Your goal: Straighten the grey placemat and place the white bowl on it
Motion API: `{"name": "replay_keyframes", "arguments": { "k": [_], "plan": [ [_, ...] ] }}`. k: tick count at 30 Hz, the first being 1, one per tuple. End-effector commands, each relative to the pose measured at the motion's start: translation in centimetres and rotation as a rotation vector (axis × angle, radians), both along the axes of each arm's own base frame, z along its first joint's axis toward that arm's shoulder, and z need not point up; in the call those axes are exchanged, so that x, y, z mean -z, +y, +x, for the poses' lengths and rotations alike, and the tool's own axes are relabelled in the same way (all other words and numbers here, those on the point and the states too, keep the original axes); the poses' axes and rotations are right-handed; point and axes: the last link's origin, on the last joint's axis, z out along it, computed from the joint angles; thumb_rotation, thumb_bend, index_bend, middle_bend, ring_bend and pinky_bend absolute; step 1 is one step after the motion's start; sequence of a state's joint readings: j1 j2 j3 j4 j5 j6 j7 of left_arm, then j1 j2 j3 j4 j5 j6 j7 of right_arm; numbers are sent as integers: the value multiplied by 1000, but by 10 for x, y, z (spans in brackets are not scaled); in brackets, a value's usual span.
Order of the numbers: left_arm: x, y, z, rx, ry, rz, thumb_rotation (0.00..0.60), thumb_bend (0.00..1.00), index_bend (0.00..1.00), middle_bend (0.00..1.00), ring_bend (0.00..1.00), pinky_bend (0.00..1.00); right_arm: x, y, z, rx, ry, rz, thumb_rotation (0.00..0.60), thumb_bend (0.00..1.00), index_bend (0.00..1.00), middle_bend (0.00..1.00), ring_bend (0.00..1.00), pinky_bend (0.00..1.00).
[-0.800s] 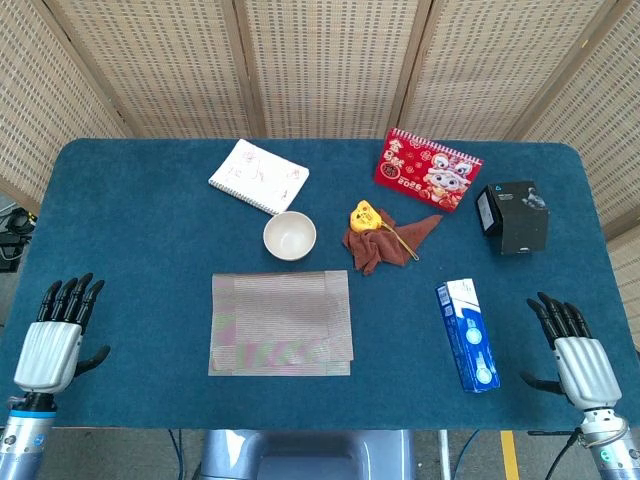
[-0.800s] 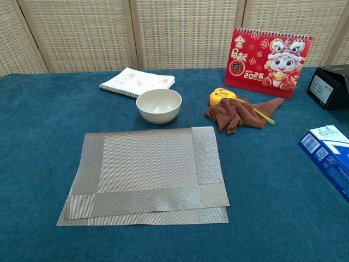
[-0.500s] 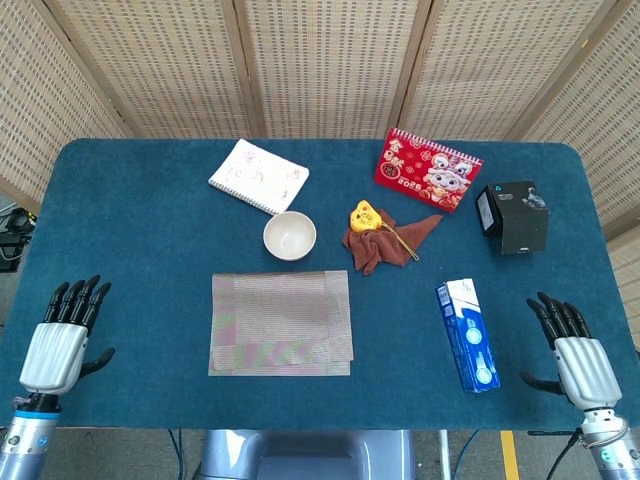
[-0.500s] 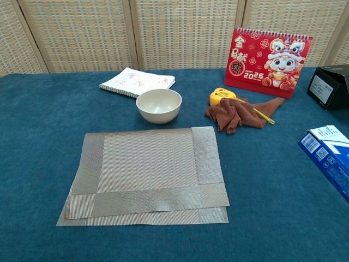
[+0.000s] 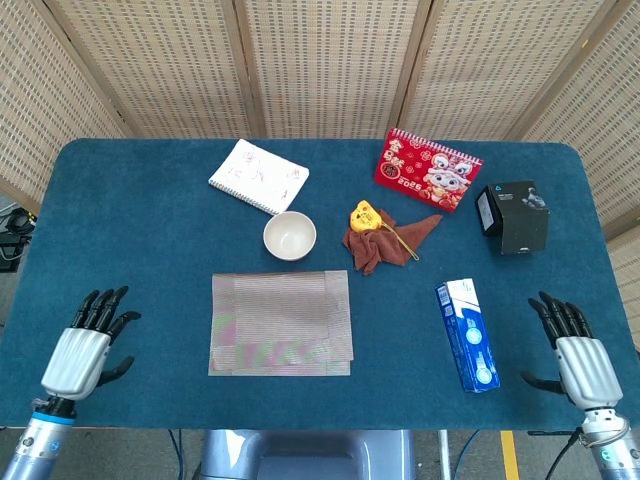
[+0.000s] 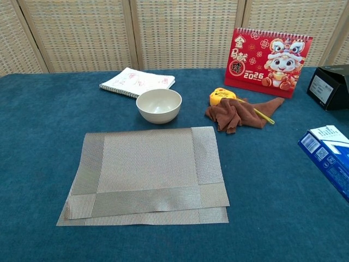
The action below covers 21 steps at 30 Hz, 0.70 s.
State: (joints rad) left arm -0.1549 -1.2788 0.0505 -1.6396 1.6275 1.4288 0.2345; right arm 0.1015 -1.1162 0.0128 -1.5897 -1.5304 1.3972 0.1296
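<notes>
On the table [image 5: 150,230]: grey placemat [image 5: 281,323], folded over itself, mid-front; white bowl [image 5: 290,236] just behind it. Left hand [image 5: 84,346] and right hand [image 5: 577,354] at front corners, fingers spread, empty.

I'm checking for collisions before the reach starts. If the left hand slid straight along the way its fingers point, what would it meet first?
The left hand points up and slightly right, over bare blue table. That line seems to pass left of the placemat; the screen at the back looks like the first thing, though depth is uncertain.
</notes>
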Motion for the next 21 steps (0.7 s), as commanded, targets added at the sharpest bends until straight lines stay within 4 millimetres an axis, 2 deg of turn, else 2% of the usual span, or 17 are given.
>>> {"name": "replay_keyframes", "arguments": {
  "k": [1, 5, 10, 17, 21],
  "plan": [
    [12, 1, 10, 39, 3, -137, 600, 264, 370, 0, 0, 0, -1, -1, -1, 8, -2, 0, 600, 59, 48, 0, 0, 0],
    [29, 6, 23, 95, 61, -205, 600, 306, 400, 0, 0, 0, -2, 1, 1, -3, 8, -6, 600, 59, 47, 0, 0, 0],
    [50, 7, 35, 126, 100, -261, 600, 309, 448, 0, 0, 0, -5, 1, 2, 0, -1, -17, 600, 59, 48, 0, 0, 0],
    [89, 14, 43, 146, 174, -294, 600, 307, 514, 0, 0, 0, -9, 1, 3, -3, -22, -26, 600, 59, 47, 0, 0, 0],
    [101, 20, 42, 129, 192, -282, 600, 307, 532, 0, 0, 0, -12, 1, 3, -4, -32, -32, 600, 59, 47, 0, 0, 0]
  ]
}}
